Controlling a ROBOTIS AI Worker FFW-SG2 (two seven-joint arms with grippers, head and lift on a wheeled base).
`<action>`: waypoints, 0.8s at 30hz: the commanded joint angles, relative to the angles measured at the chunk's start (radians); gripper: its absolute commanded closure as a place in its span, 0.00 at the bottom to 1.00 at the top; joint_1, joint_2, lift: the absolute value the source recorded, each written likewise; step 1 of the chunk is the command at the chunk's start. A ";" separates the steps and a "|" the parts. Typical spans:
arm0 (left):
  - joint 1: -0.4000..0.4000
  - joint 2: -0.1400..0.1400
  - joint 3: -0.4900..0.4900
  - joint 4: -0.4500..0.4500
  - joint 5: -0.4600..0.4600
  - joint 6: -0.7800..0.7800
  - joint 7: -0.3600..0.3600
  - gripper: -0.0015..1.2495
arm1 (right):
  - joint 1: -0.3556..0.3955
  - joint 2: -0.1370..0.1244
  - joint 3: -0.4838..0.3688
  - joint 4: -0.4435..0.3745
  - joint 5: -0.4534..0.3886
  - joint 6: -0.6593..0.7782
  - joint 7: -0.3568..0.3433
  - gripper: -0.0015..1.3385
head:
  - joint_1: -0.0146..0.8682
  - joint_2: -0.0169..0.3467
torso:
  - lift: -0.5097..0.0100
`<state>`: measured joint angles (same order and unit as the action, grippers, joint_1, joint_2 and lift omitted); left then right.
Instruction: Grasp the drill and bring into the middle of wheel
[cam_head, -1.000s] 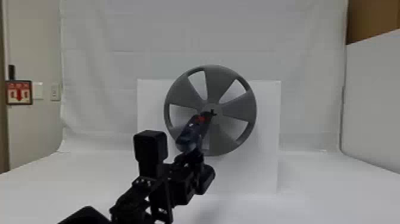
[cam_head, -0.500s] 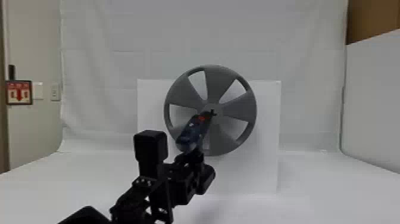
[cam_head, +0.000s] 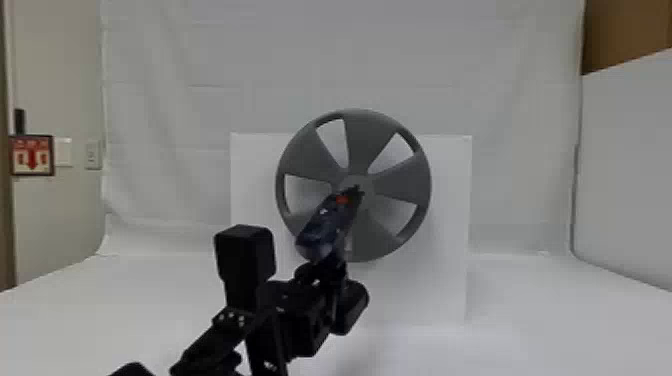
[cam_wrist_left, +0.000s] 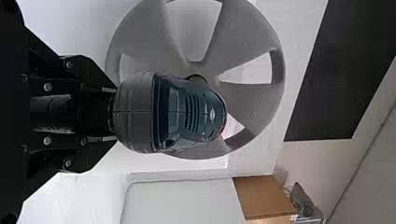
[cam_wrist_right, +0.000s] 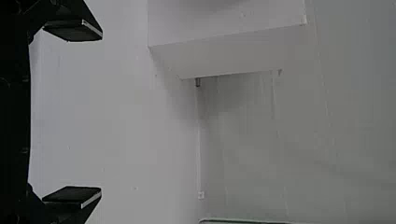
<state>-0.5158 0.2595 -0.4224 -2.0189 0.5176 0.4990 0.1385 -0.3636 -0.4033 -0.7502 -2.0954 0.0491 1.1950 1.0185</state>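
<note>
In the head view my left gripper is shut on the drill, below its dark blue body. The drill tilts up and to the right, its tip overlapping the hub of the grey wheel; whether it touches cannot be told. In the left wrist view my left gripper holds the drill, whose rear covers part of the wheel, and the tip is hidden. My right gripper stands open in the right wrist view, its two fingers wide apart.
Behind the wheel stands a white panel on the white table. A white partition rises at the right, and a white sheet hangs at the back.
The drill's front end has shifted slightly toward the right, over the wheel's hub. My left gripper keeps its hold and its arm is moving.
</note>
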 joint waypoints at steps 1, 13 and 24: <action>0.023 0.011 0.001 -0.035 -0.021 -0.004 -0.002 0.97 | 0.000 0.004 -0.001 0.000 0.000 0.000 0.000 0.10 | 0.08 0.13 | 0.21; 0.083 0.004 0.056 -0.035 -0.176 -0.004 0.098 0.97 | -0.003 0.011 0.005 0.000 0.008 0.000 0.000 0.10 | 0.08 0.13 | 0.21; 0.080 -0.017 0.085 0.057 -0.214 0.006 0.161 0.97 | -0.005 0.011 0.014 0.000 0.017 0.000 0.000 0.10 | 0.08 0.13 | 0.21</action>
<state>-0.4294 0.2498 -0.3453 -1.9913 0.3108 0.4982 0.2965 -0.3673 -0.3927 -0.7390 -2.0954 0.0623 1.1950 1.0185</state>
